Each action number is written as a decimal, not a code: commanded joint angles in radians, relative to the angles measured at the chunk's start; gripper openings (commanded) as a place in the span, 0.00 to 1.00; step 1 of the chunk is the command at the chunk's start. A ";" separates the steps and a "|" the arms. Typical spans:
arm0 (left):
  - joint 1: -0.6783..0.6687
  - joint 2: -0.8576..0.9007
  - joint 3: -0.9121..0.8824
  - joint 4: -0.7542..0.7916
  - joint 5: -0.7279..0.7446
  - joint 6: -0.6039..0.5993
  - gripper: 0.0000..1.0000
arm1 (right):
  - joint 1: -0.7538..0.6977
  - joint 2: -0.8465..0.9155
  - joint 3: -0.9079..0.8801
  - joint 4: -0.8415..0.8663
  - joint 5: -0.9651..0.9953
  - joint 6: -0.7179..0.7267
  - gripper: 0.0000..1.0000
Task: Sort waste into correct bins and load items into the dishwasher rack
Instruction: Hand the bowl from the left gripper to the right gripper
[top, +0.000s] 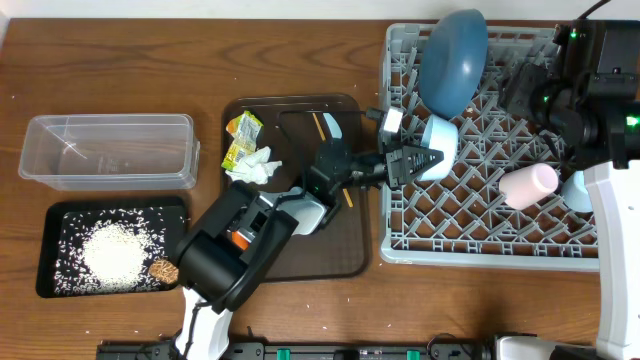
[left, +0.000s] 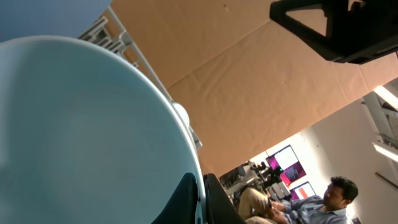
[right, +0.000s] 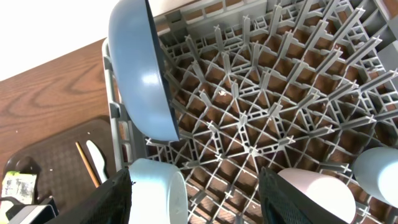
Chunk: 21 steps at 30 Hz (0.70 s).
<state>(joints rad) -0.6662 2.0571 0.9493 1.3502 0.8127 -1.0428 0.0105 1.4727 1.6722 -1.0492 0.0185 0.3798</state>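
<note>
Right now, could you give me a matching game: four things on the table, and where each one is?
Things:
1. plate
2. bowl
3. tissue
4. crumbs

Places:
A. in the black tray
B. held by the left tool
C. on the brown tray
D. standing free on edge in the rack

Pairs: 1-D, 2-B, 3-C, 4-A

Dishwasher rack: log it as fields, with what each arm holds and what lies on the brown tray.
in dishwasher rack: dark blue plate standing on edge; pink cup; light blue cup
left gripper: fingers shut on the white bowl rim, at the rack's left side
right gripper: open, empty, above the rack
brown tray: wrapper, tissue, chopsticks, light blue utensil
</note>
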 joint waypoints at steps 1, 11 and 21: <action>-0.006 0.037 0.004 -0.005 0.003 0.009 0.06 | -0.006 0.004 0.002 -0.004 0.007 0.005 0.58; -0.006 0.035 0.004 0.237 0.005 -0.089 0.06 | -0.006 0.004 0.002 -0.003 0.008 0.005 0.58; -0.007 0.035 0.004 0.210 0.038 -0.121 0.06 | -0.006 0.004 0.002 -0.010 0.008 0.005 0.58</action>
<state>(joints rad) -0.6712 2.0857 0.9516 1.5623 0.8219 -1.1557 0.0105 1.4727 1.6722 -1.0546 0.0189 0.3798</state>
